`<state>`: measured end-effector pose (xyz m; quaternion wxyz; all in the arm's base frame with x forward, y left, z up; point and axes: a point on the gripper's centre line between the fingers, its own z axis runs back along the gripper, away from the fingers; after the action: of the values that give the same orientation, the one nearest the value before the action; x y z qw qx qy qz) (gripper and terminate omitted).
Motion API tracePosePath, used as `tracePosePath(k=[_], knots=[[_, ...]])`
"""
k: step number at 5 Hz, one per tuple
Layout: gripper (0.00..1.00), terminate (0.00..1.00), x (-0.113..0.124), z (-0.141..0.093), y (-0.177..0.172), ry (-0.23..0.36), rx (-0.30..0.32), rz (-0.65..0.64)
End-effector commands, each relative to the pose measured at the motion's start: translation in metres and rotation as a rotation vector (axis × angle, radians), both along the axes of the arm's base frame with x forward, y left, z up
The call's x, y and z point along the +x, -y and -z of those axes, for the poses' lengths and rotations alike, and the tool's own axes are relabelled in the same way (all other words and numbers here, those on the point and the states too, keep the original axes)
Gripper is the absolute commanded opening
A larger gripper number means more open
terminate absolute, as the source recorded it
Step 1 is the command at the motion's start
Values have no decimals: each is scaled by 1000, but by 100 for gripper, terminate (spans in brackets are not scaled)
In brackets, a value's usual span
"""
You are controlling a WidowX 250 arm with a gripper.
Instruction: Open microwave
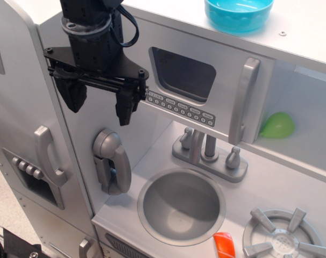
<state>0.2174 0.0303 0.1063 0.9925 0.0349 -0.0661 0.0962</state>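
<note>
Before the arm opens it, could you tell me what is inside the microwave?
The microwave door is shut, and at its right a green pear-shaped object shows on the open shelf. The door covers the inside, and its dark window reveals nothing.

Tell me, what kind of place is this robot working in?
It looks like a child's toy kitchen, not a real one. There is a grey microwave with a button strip, a round sink with a faucet, and a wall phone. The gripper hangs open near the microwave.
</note>
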Motion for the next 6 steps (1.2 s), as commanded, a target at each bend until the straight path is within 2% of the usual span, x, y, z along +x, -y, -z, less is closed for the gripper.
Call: tracePosePath(k=[1,2,3,4,5,6], knots=[[100,0,0,0,0,0,0,0],[100,0,14,-6,31,86,2,25],[100,0,33,-14,57,62,-34,13],[100,0,42,-23,84,110,-57,72],[100,0,57,-31,97,186,-72,79],[100,0,73,-33,106,222,-78,88]])
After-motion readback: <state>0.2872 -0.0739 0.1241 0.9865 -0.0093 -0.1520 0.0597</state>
